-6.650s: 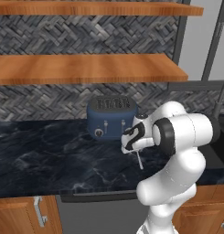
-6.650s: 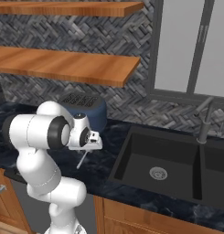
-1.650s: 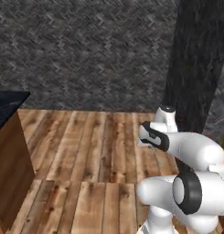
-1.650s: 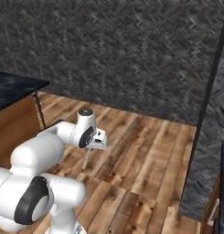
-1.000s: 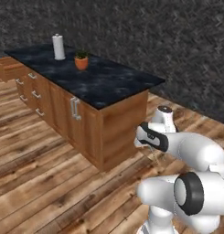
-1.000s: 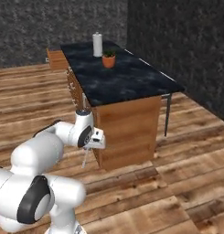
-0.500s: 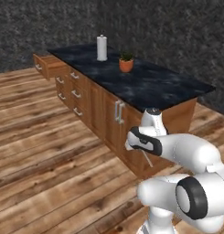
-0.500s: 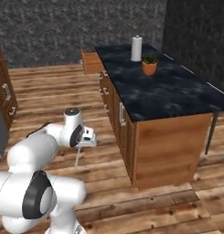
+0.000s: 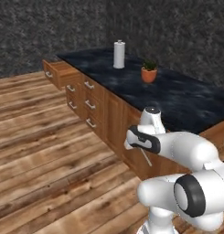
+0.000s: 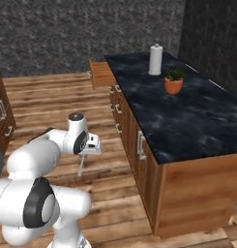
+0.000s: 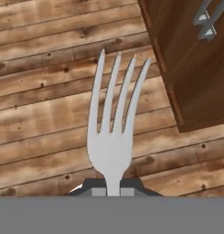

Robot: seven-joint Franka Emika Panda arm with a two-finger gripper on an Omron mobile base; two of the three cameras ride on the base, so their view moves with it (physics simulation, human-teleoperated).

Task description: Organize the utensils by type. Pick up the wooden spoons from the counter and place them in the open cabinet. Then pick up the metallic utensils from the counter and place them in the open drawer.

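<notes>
My gripper [image 11: 111, 188] is shut on the handle of a silver metal fork [image 11: 114, 123], tines pointing away over the plank floor. From the left base view the gripper [image 9: 133, 140] hangs beside the island's cabinet front with the fork [image 9: 145, 157] slanting down from it. In the right base view the gripper [image 10: 92, 146] holds the fork [image 10: 81, 165] left of the island. The open drawer [image 9: 57, 73] juts from the far end of the island under the black counter [image 9: 182, 98]. The right base view puts the drawer [image 10: 101, 72] well beyond the gripper, next to the counter [image 10: 192, 116].
A white paper-towel roll [image 10: 155, 59] and a potted plant [image 10: 173, 80] stand on the island; both also appear from the left, roll [image 9: 119, 54] and plant [image 9: 149, 72]. Wooden floor [image 9: 40, 137] spreads left of the island. Another cabinet [image 10: 1, 114] stands at far left.
The whole scene has shifted as the base drove and turned; the island and its open drawer now sit nearer and more square. The fork stays gripped throughout.
</notes>
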